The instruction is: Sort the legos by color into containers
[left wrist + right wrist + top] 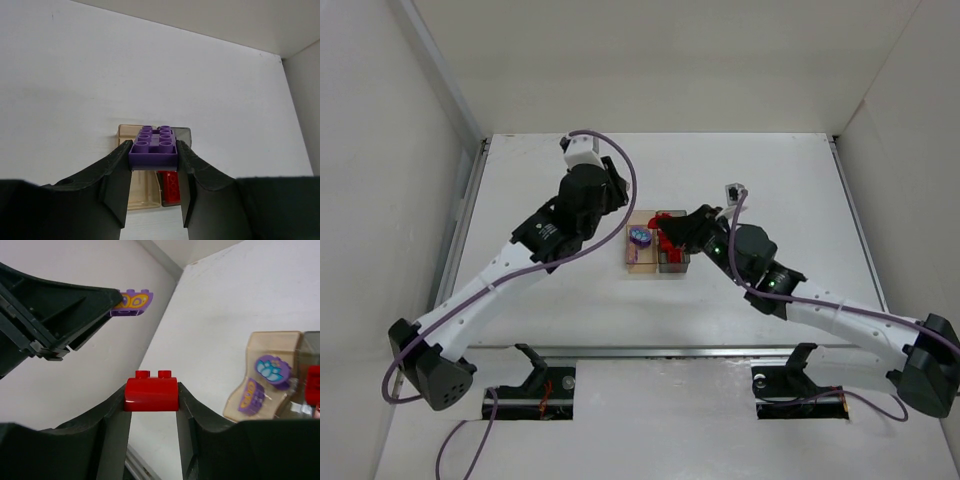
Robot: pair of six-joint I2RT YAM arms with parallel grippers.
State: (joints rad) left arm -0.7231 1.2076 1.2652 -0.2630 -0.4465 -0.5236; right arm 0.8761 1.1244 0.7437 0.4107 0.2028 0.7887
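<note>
Left claw (154, 152) clenched a purple brick (153, 159), right claw (151, 396) a red brick (151, 394); next, probably releasing them over tan bin (272, 338) and grey bin (312, 341).

White bench (650, 310) in view, walls (380, 150) rising at the bench's left, far and right sides; metal rail (463, 215) along its left edge; two rectangular cut-outs (510, 408) at its near edge.

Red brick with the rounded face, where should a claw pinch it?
On its two flat ends, as the right claw does now. The red brick has studs on top and a curved face toward the wrist camera, both poor for flat fingers. So come in over the curved face, one finger on each end; that should hold steadiest.
</note>
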